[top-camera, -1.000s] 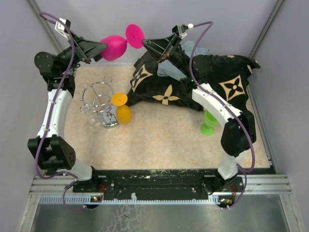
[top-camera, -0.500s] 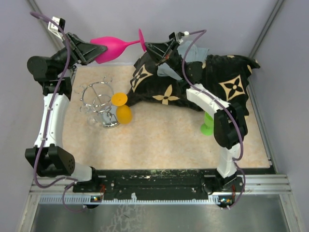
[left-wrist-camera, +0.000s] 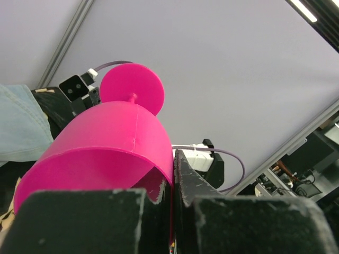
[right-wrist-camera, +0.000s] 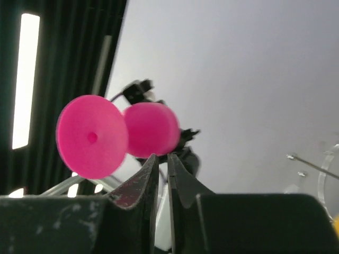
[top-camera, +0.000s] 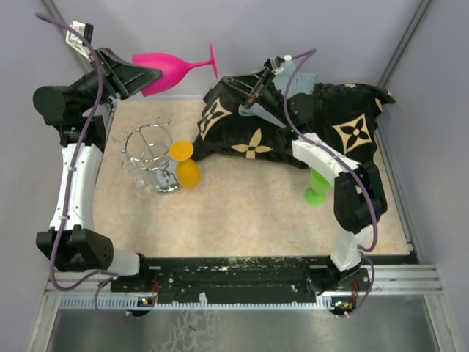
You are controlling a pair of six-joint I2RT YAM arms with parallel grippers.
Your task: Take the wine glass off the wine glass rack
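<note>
A pink wine glass (top-camera: 167,71) is held level in the air at the back left, its foot toward the right. My left gripper (top-camera: 150,75) is shut on the rim of its bowl (left-wrist-camera: 106,143), one finger inside and one outside (left-wrist-camera: 172,159). My right gripper (top-camera: 234,79) sits a little right of the glass's foot (right-wrist-camera: 91,136) and does not touch it. Its fingers (right-wrist-camera: 161,157) stand a narrow slit apart with nothing between them. The chrome wine glass rack (top-camera: 150,154) stands on the table below the left arm.
An orange wine glass (top-camera: 185,163) is at the rack's right side; whether it hangs from a loop I cannot tell. A black patterned cloth (top-camera: 293,121) covers the back right. A green glass (top-camera: 317,187) stands by the right arm. Grey walls close in the back.
My left gripper has closed on the pink glass's rim. My right gripper has let go of the foot and moved down. The glass has turned to lie level.
</note>
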